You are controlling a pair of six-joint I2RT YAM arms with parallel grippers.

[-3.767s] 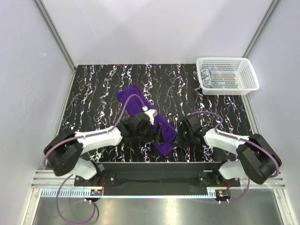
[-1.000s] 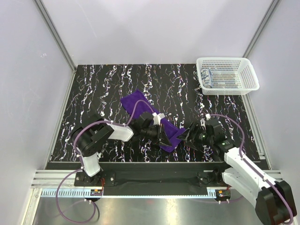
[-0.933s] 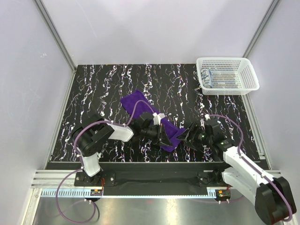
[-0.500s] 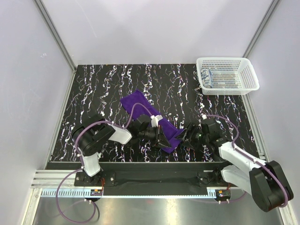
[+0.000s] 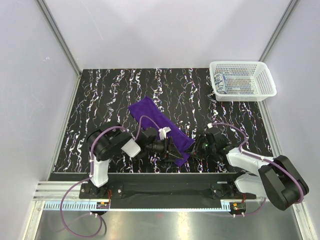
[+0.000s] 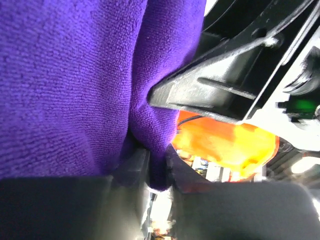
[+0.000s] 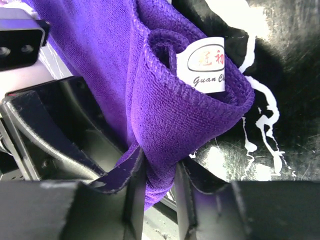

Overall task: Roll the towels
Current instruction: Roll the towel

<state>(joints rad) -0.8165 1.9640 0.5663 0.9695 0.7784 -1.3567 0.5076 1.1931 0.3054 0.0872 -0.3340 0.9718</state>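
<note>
Purple towel lies on the dark marbled worktop, near centre and toward the near edge. Its long axis runs diagonally from roughly 10 o'clock (far end, flat) to 4 o'clock (near end).

The near end is curled over on itself into a loose open loop. The loop's mouth shows in the right wrist view.

Left pincer is closed down on a fold of the purple cloth, fingers close together with fabric between them. Right pincer is likewise nipped on the curled edge, from the 3 o'clock side. The two sit just beside each other at the towel's near end.

White sewn label sits at the curl. It has a dark oval with two red characters I can't make out, and under it "Guan C…", the rest cut off by the fold.

Patterned towel is in the left end of the white mesh basket, at 1 o'clock, well apart. Its print is too small to read.

In the top view the arms cover the towel's near corner.
</note>
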